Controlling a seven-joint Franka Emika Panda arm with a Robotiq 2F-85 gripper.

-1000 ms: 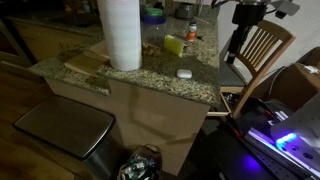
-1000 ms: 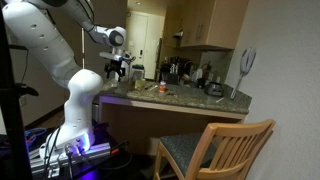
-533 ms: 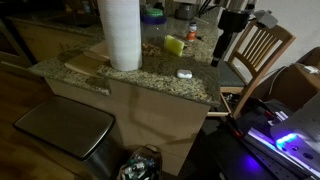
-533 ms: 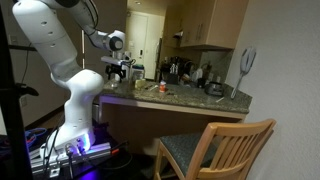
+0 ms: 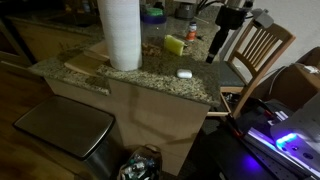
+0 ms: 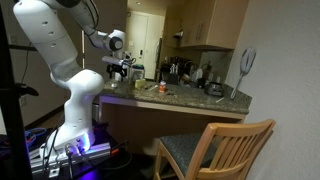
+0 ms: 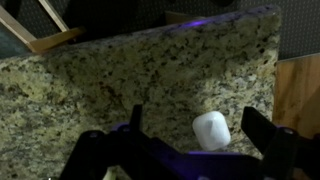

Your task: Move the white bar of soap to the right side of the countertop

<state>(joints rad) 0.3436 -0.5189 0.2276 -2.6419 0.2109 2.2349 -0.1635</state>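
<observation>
The white bar of soap (image 5: 184, 73) lies flat on the speckled granite countertop (image 5: 150, 80), near its edge. In the wrist view the soap (image 7: 211, 131) sits below and between my two dark fingers. My gripper (image 5: 214, 52) is open and empty, and it hovers above the countertop just beyond the soap. It also shows in an exterior view (image 6: 118, 72) over the end of the countertop (image 6: 185, 99). In the wrist view the gripper (image 7: 197, 122) has its jaws spread wider than the soap. The soap is too small to make out in one exterior view.
A tall white paper-towel roll (image 5: 120, 32) stands beside a wooden cutting board (image 5: 85, 62). A yellow sponge (image 5: 174, 45) lies behind the soap, with bottles and a bowl at the back. A wooden chair (image 5: 262, 50) stands beside the counter, and a metal bin (image 5: 65, 130) stands below it.
My gripper has moved from beside the chair to over the countertop, nearer the soap. The soap has not moved.
</observation>
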